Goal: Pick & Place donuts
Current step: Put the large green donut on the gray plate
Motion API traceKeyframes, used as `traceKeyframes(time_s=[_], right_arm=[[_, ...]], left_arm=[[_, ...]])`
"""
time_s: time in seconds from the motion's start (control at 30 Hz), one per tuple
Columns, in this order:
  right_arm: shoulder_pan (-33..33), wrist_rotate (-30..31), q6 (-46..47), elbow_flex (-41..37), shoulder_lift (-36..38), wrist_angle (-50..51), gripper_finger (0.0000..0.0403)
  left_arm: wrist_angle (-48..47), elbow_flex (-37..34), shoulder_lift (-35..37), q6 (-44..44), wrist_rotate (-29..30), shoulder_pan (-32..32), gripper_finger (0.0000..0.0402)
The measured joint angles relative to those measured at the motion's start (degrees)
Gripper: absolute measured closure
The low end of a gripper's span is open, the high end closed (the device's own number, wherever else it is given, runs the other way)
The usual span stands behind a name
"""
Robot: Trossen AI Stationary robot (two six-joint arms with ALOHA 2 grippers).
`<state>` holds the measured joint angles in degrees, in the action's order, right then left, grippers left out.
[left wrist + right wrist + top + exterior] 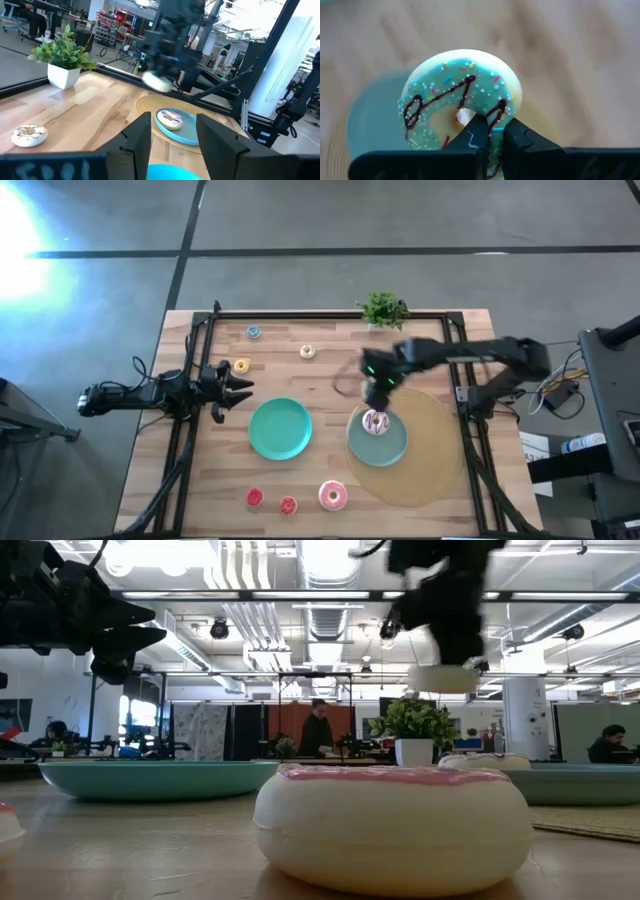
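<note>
My right gripper [377,392] is shut on a green-frosted donut [462,105] with chocolate drizzle, up in the air [443,678] over the right teal plate [395,448]. A white-pink donut [375,422] lies flat on that plate. The pink donut [333,496] sits flat near the table's near edge, close to two tiny red ones [255,497] [288,505]. Tiny yellow [241,366], blue [254,332] and cream [307,351] donuts lie toward the far side. My left gripper [238,390] waits open at the table's left, beside the yellow donut. My right gripper pinches the green donut's ring wall [495,117] between its two fingers, one finger [476,132] at the hole side and the other [517,137] on the outer rim. The fingers come from above, pointing down. The donut is lifted clear, well above the plate.
A second teal plate [280,428] lies at mid-table. The right plate rests on a round woven mat [430,450]. A small potted plant [383,310] stands at the far edge. A dark frame rail [330,313] runs around the table. People work in the room behind.
</note>
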<state>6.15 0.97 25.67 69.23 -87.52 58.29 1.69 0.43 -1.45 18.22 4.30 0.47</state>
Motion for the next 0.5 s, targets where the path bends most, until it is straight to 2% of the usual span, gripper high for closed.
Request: traceKeyframes(time_s=[0.13, 0.23, 0.37, 0.5], right_arm=[[-7.91, -1.64, 11.54, -10.65, 8.90, -2.80, 0.0388], [-14.64, -3.64, 21.04, -17.57, 13.33, -11.62, 0.0385], [-21.53, -4.77, 30.77, -24.24, 14.29, -23.54, 0.0363], [-24.69, -4.51, 35.63, -27.42, 11.94, -24.34, 0.0325]], left_arm=[[0.00, -0.01, 0.00, 0.00, 0.02, -0.01, 0.0271], [0.00, -0.01, 0.00, 0.00, 0.01, -0.02, 0.0271], [0.00, 0.00, 0.00, 0.01, 0.02, 0.00, 0.0271], [0.00, 0.00, 0.00, 0.02, 0.02, -0.02, 0.0271]])
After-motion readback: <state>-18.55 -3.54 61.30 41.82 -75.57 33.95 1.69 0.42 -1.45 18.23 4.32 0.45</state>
